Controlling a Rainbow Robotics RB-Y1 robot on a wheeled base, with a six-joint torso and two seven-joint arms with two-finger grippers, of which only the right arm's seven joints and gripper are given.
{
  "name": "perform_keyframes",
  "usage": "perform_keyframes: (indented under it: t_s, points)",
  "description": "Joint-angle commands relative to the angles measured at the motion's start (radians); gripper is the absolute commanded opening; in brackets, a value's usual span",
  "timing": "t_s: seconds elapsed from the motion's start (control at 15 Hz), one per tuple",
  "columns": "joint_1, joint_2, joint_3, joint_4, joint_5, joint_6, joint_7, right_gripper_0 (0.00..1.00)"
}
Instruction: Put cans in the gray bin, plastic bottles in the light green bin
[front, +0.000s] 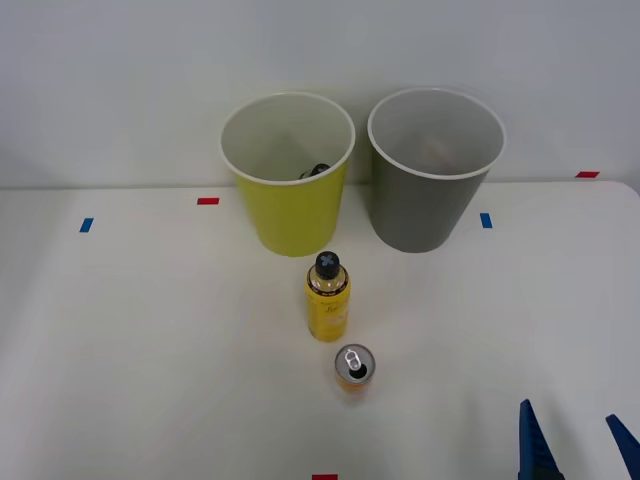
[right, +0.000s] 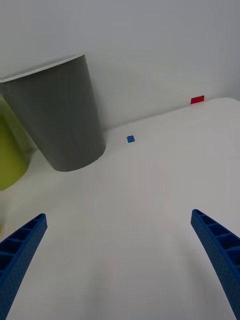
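**Open tool low right, can up-left of it**

Right tool (front: 578, 445) spread wide, holding nothing, at 5 o'clock of the desk (front: 130, 350). Orange can (front: 353, 368) upright, toward 10 o'clock from the tool, well apart. Yellow bottle (front: 327, 298) upright just beyond, at the can's 11. Light green bin (front: 288, 175) and gray bin (front: 435, 170) side by side at 12. Something dark lies inside the green bin. Can likely next; approach from its right.
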Motion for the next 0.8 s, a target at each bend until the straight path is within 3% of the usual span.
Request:
perform_keyframes:
  t_s: [0.07,0.47,0.67,0.8]
  points:
    - [-0.039,0.005,-0.045,0.156,0.178,-0.217,-0.267,1.0]
    - [-0.172,0.08,-0.203,0.411,0.457,-0.492,-0.593,1.0]
    - [-0.253,0.068,-0.33,0.449,0.604,-0.549,-0.771,1.0]
    - [-0.278,0.066,-0.358,0.465,0.629,-0.549,-0.829,1.0]
